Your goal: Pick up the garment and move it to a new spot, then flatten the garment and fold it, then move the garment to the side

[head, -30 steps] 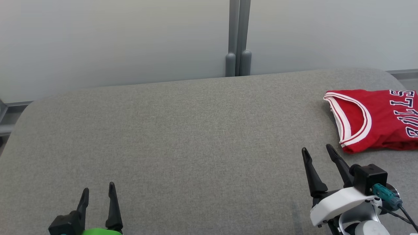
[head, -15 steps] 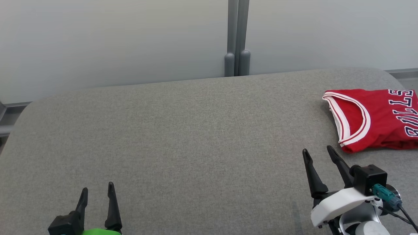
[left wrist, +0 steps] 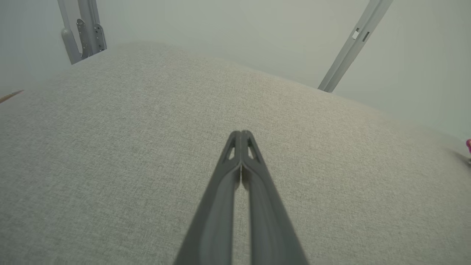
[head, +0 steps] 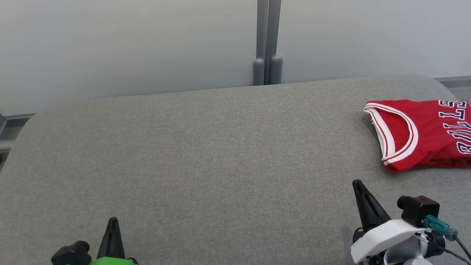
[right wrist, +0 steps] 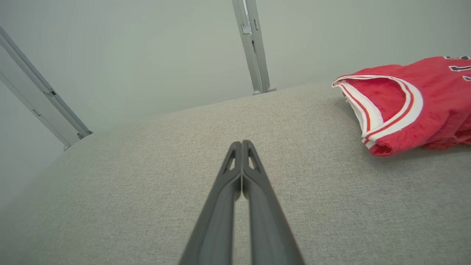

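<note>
The garment (head: 423, 134) is a red basketball jersey with white trim and dark lettering, lying folded at the right edge of the grey table (head: 206, 158); it reaches past the head view's right border. The right wrist view shows the garment (right wrist: 408, 103) at upper right. My right gripper (head: 357, 183) is shut and empty, low at the right, a short way in front and to the left of the jersey; its tips (right wrist: 241, 142) meet. My left gripper (head: 113, 219) is shut and empty at the lower left, far from the jersey, its tips (left wrist: 241, 132) pressed together.
A grey post (head: 268, 42) rises behind the table's far edge against a pale wall. The table's rounded corners show at far left and far right. The edge of the jersey shows at the left wrist view's right border.
Both grippers have gone from open to shut with nothing between their fingers. Both have come down a little toward the table. The jersey lies as before.
</note>
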